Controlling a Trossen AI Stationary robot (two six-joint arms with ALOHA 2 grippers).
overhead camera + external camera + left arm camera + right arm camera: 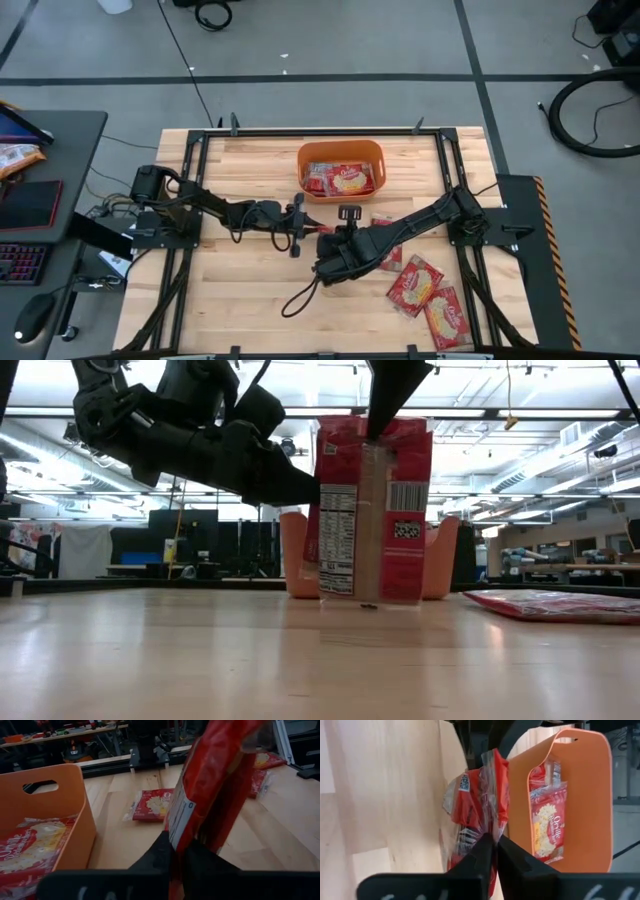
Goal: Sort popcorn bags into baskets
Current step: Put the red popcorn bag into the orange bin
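While both arms meet near the middle of the wooden table (240,300), a single popcorn bag (372,510) stands upright between them, its lower edge touching or just above the boards in the low view, its white label panels facing that camera. The left gripper (297,226) reaches in from 9 o'clock and its dark fingers (165,852) are closed on the bag's edge, as the left wrist view shows the red packet pinched between them. The right gripper (335,243) comes from 3 o'clock, and the right wrist view shows its fingers (482,852) likewise clamped on the crumpled red wrapper. Just beyond the held bag, toward 12 o'clock, sits the orange basket (340,150), with at least two packets (340,180) lying flat inside, picture side up. Three more bags (425,295) lie on the table toward 4 o'clock, near the right arm, two of them overlapping or touching; a fourth (383,222) lies just beside the right arm's forearm, partly hidden. From the left wrist camera another flat bag (152,805) shows on the boards past the held one
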